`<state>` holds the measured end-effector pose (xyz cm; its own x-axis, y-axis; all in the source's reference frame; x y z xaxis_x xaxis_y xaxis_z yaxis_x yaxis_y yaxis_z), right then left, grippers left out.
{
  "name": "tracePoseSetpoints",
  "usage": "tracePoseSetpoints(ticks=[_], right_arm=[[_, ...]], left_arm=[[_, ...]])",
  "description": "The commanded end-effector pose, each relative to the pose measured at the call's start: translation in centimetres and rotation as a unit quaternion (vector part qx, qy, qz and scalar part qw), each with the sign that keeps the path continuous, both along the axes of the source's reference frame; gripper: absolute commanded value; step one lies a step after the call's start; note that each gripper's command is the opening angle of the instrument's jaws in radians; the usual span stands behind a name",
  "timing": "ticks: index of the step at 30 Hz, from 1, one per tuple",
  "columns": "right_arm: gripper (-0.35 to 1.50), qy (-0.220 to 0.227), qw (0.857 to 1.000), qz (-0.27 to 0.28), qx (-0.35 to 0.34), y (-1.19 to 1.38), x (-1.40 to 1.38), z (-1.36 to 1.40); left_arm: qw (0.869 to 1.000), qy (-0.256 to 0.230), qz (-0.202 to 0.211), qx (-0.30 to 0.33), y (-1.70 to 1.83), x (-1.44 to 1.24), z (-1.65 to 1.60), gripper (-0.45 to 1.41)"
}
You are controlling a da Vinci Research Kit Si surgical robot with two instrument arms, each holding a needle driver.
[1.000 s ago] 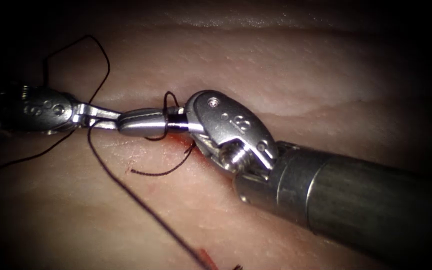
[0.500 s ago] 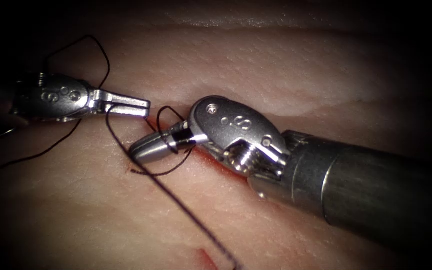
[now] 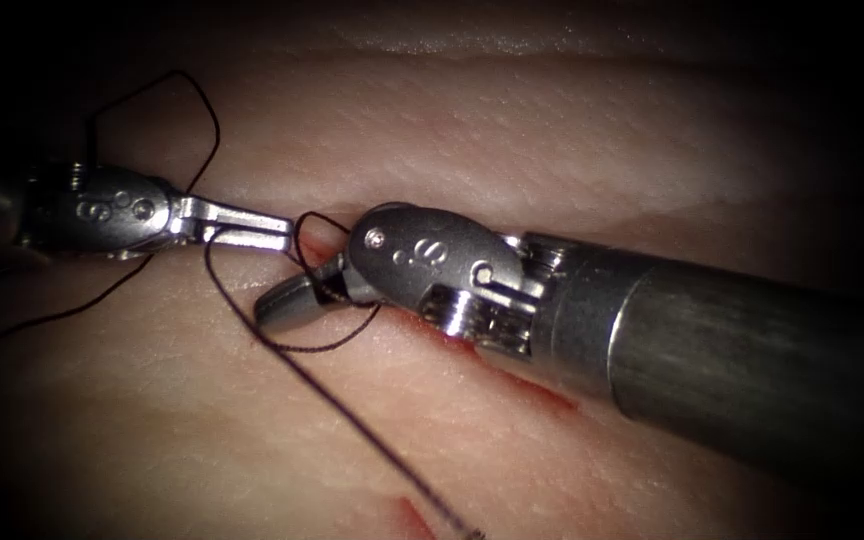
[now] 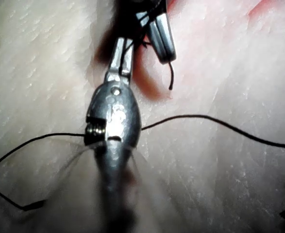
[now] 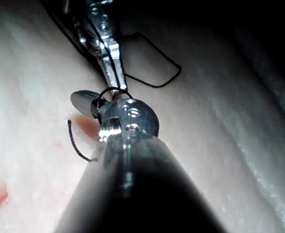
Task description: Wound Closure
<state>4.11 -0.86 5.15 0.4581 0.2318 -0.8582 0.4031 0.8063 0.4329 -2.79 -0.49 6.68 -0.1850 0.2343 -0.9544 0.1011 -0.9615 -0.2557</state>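
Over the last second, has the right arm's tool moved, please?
Yes: the right arm's tool swung down-left, off the left arm's tool, toward the cut thread end lying on the tissue.

The left pincer (image 4: 124, 54) pinches the thread (image 4: 220, 124) beside the right pincer (image 4: 162, 41) over tissue (image 4: 45, 68).

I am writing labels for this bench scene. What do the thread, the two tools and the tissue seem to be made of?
Thread: dark, thin and limp, probably a suture fibre; it curves freely over the surface.
Left tool and right tool: polished metal, likely steel, by their bright glints.
Tissue: soft, moist pork belly, pale pink with a fine skin texture and a wet sheen.
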Motion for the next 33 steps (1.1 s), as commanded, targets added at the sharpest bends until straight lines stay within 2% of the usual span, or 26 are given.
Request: tracePoseSetpoints(ticks=[1, 6, 10, 14, 22, 26, 28, 33], right_arm=[[-0.21, -0.005, 1.000, 0.002, -0.005, 0.00, 0.13, 0.07], [-0.15, -0.015, 1.000, -0.006, -0.016, -0.09, 0.16, 0.12], [0.00, -0.035, 0.999, -0.023, -0.032, -0.17, 0.17, 0.19], [0.32, -0.051, 0.998, -0.016, -0.045, -0.18, 0.16, 0.25], [0.68, -0.081, 0.996, 0.003, -0.048, -0.17, 0.16, 0.35], [0.71, -0.088, 0.994, -0.002, -0.057, -0.24, 0.17, 0.43], [0.64, -0.093, 0.994, -0.006, -0.063, -0.29, 0.19, 0.49], [0.61, -0.095, 0.993, -0.011, -0.066, -0.36, 0.21, 0.54]], left_arm=[[1.000, -0.003, 0.002, -0.001, 0.02, -0.03, 0.06, -0.45], [1.000, -0.005, 0.004, 0.002, 0.03, 0.01, 0.07, -0.45], [1.000, -0.001, 0.003, 0.001, 0.04, 0.06, 0.08, -0.45], [1.000, 0.002, 0.004, 0.001, 0.01, 0.09, 0.15, -0.45], [1.000, 0.015, 0.002, 0.007, -0.13, 0.14, 0.43, -0.45], [1.000, 0.018, 0.002, 0.010, -0.18, 0.18, 0.48, -0.45], [1.000, 0.018, 0.002, 0.011, -0.19, 0.21, 0.47, -0.45], [1.000, 0.020, 0.001, 0.010, -0.19, 0.26, 0.45, -0.45]])
